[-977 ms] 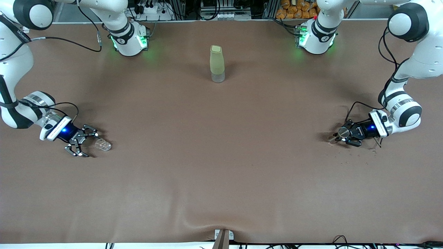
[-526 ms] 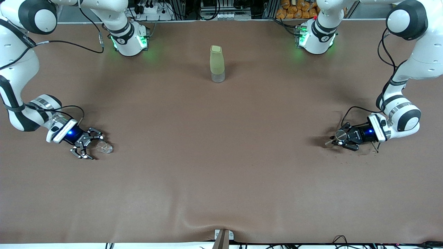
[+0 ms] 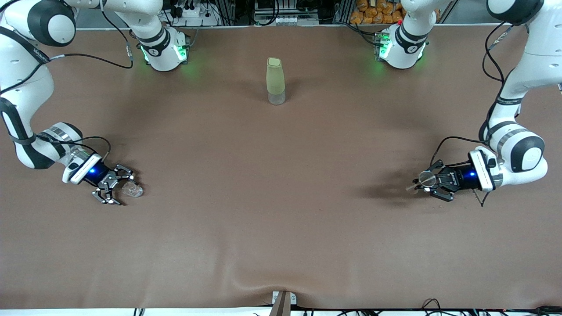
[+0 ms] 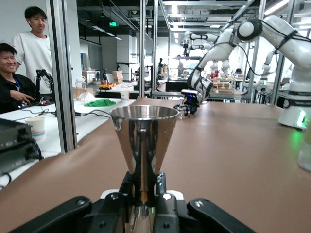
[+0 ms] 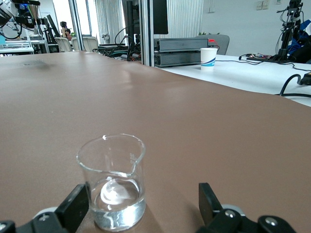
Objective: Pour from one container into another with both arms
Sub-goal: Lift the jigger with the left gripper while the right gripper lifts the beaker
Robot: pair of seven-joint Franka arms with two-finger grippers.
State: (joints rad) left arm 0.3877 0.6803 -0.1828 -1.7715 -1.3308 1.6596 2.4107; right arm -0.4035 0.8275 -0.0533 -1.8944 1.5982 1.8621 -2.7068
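Left gripper (image 3: 425, 183) clamps a steel cone-shaped funnel (image 4: 144, 145); right gripper (image 3: 119, 189) stands spread around a small clear glass beaker (image 5: 113, 180); a tall pale-green bottle (image 3: 275, 81) stands between the bases.

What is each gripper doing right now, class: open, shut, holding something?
Left gripper: shut on the shiny metal cone-shaped cup, lifted above the brown table.
Right gripper: open around the small clear glass beaker standing on the table, not yet gripping.

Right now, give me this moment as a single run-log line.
left gripper: shut on metal funnel, off the table | right gripper: open around glass beaker standing on table | green bottle: upright between the arm bases
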